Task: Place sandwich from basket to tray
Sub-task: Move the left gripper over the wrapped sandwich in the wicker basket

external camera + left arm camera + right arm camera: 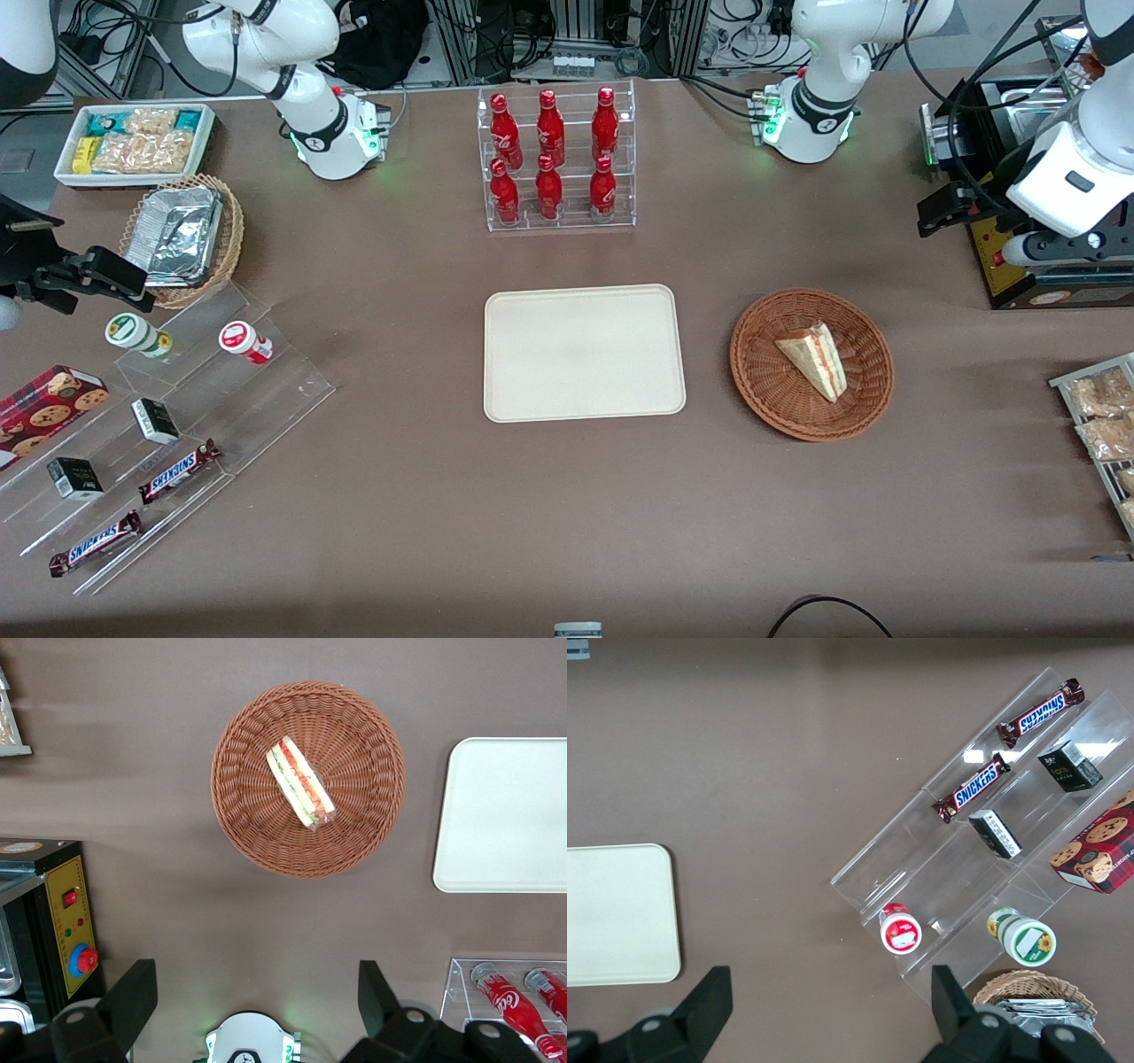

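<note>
The sandwich (pixel 813 359) (pixel 301 782), a pale wedge with orange-red and green filling, lies inside the round reddish-brown basket (pixel 753 381) (pixel 248 806). Beside the basket, toward the table's middle, the cream tray (pixel 585 354) (pixel 505 815) (pixel 616 912) lies flat with nothing on it. My gripper (pixel 941 213) (pixel 254 992) hangs high over the table toward the working arm's end, farther from the front camera than the basket. It is open, fingers wide apart, and holds nothing.
A clear rack of red bottles (pixel 556 159) stands farther back than the tray. A black box with a yellow panel (pixel 1019 257) sits under the gripper. A wire rack of snack bags (pixel 1099 416), a stepped acrylic display (pixel 177 416), a tan foil-container basket (pixel 182 235) and a white bin (pixel 133 142) line the table's ends.
</note>
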Motion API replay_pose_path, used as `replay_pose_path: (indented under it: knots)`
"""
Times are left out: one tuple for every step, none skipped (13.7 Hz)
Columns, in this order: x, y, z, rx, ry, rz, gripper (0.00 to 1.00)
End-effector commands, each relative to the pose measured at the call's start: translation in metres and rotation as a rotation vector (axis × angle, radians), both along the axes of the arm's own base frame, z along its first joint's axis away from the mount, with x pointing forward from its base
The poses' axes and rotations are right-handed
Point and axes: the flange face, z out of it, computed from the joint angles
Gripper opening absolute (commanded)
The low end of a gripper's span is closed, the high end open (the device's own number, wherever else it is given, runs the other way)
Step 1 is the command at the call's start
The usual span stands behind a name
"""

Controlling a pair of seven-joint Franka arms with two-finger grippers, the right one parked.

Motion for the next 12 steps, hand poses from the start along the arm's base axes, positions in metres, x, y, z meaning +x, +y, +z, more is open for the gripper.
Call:
replay_pose_path:
  knots:
    - [0.000,-0.001,0.000,0.007,-0.002,-0.009,1.00]
    - [0.004,-0.002,-0.005,0.006,0.001,-0.006,1.00]
    - [0.006,-0.002,-0.009,0.006,0.010,-0.006,1.00]
    - [0.011,-0.002,-0.021,0.006,0.036,-0.006,1.00]
    - [0.012,-0.002,-0.032,0.007,0.056,-0.009,1.00]
    - [0.014,-0.002,-0.046,0.008,0.073,-0.009,1.00]
    - [0.015,-0.003,-0.060,0.007,0.080,-0.009,1.00]
    - [0.016,-0.004,-0.074,0.008,0.078,-0.011,1.00]
    - [0.017,-0.005,-0.090,0.008,0.078,-0.013,1.00]
    - [0.017,-0.005,-0.104,0.008,0.072,-0.014,1.00]
    - [0.017,-0.007,-0.120,0.009,0.070,-0.018,1.00]
    - [0.015,-0.007,-0.136,0.011,0.065,-0.017,1.00]
